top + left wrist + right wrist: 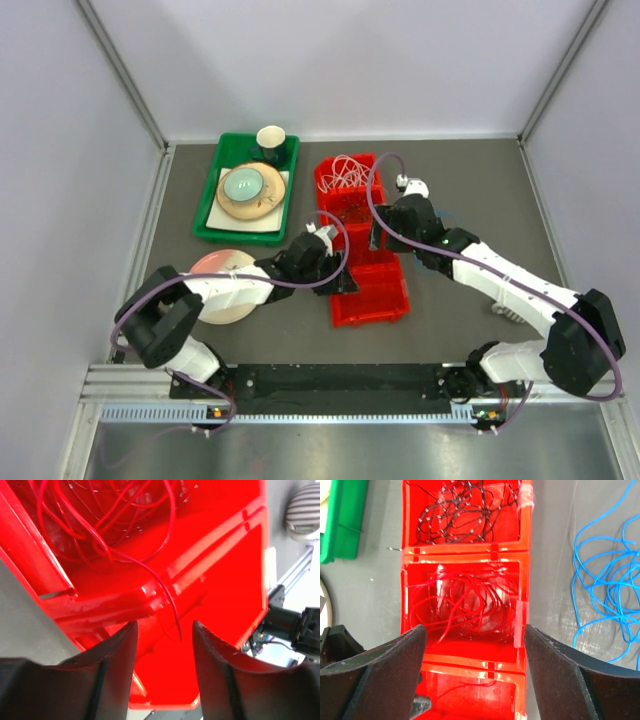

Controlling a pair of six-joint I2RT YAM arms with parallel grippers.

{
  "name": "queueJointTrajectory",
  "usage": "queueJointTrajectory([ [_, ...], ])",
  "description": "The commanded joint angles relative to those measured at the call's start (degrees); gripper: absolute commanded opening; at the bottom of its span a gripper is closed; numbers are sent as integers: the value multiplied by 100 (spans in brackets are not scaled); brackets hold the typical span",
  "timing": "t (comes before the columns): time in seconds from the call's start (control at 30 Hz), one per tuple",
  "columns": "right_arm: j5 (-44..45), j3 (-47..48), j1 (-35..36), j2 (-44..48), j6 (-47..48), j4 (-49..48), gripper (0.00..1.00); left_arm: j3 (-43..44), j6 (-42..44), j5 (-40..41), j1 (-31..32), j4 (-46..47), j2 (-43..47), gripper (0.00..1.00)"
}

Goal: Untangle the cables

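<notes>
right gripper point(474, 636) hangs over the red bin point(465, 658), jaws spread wide, holding nothing; under it the red cables point(465, 605) lie coiled in the middle compartment, black cables point(460, 515) in the next, blue cables point(605, 580) loose on the table point(550, 530) beside the bin

left gripper point(164, 630) stands partly open, one red strand point(172, 610) trailing over the divider point(150, 592) between its jaws, not pinched as far as i can tell

i'd judge the step is returning that stray end: pinch only the one strand, lift it clear of the divider lip, release low

bin walls hem both grippers and the wrists sit close; free table lies past the blue cables
</notes>
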State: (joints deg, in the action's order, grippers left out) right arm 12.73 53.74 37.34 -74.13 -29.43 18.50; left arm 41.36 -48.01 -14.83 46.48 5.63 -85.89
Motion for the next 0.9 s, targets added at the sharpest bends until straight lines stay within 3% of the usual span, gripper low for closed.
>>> queueJointTrajectory([
  [0.0,124,-47,63,232,-80,-145,78,346,-33,86,54,386,-192,42],
  [0.03,150,-65,63,241,-89,-136,78,355,-51,77,54,386,-183,36],
  [0.07,159,-74,63,250,-72,-145,78,372,-51,68,54,395,-78,17],
  [0.13,186,-100,63,267,-72,-154,78,442,-16,33,54,299,62,1],
  [0.3,265,-153,63,364,-115,-154,78,934,256,94,46,-272,669,0],
  [0.47,432,-249,54,548,-282,-224,77,1146,319,979,37,-318,916,0],
  [0.87,897,-601,63,1172,-624,-224,77,953,-419,1720,2,685,-111,0],
])
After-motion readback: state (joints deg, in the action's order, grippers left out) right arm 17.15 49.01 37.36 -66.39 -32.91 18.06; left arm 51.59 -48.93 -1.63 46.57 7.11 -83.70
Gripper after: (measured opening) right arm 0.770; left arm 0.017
